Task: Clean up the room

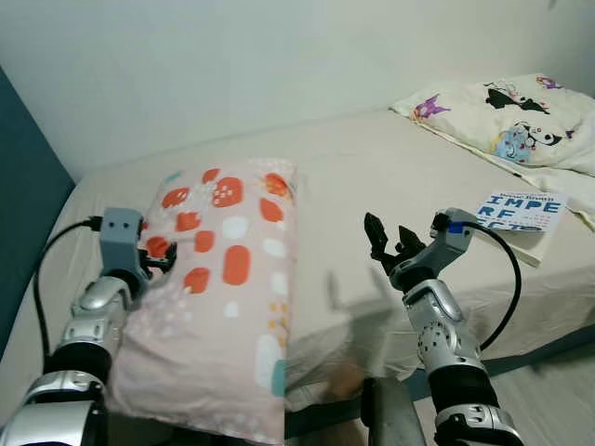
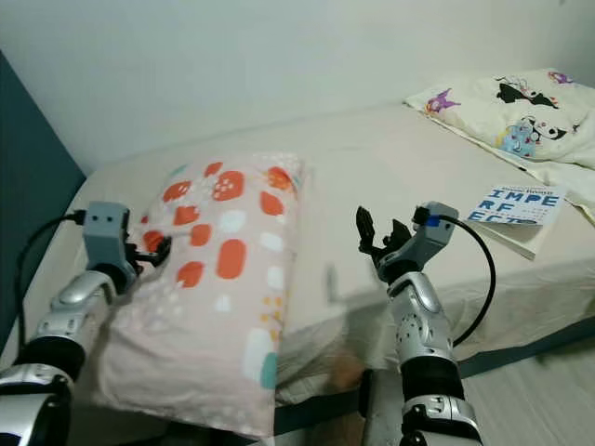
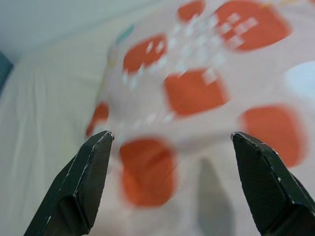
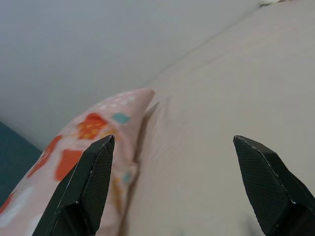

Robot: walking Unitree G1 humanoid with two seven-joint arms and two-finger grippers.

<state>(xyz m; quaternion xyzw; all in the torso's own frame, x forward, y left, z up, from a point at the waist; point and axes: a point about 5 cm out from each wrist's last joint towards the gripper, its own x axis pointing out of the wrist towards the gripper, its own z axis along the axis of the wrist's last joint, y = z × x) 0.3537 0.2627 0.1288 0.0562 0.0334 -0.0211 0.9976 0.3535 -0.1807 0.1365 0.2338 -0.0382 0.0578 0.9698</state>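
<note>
A pink pillow (image 1: 228,279) with orange and white patches lies lengthwise on the left of the bed (image 1: 372,177), its near end hanging over the bed's front edge. My left gripper (image 1: 160,257) is open at the pillow's left side, close against it; the left wrist view shows the pillow (image 3: 197,93) just beyond the spread fingers (image 3: 88,172). My right gripper (image 1: 389,243) is open above the bare sheet to the right of the pillow, holding nothing, and the right wrist view looks past its fingers (image 4: 93,177) toward the pillow's (image 4: 83,142) far end.
A cream pillow (image 1: 521,116) with cartoon prints sits at the bed's back right corner. A white book (image 1: 522,216) with blue lettering lies near the bed's right front edge. A dark blue panel (image 1: 23,204) rises on the left. Grey floor (image 1: 548,390) shows at the lower right.
</note>
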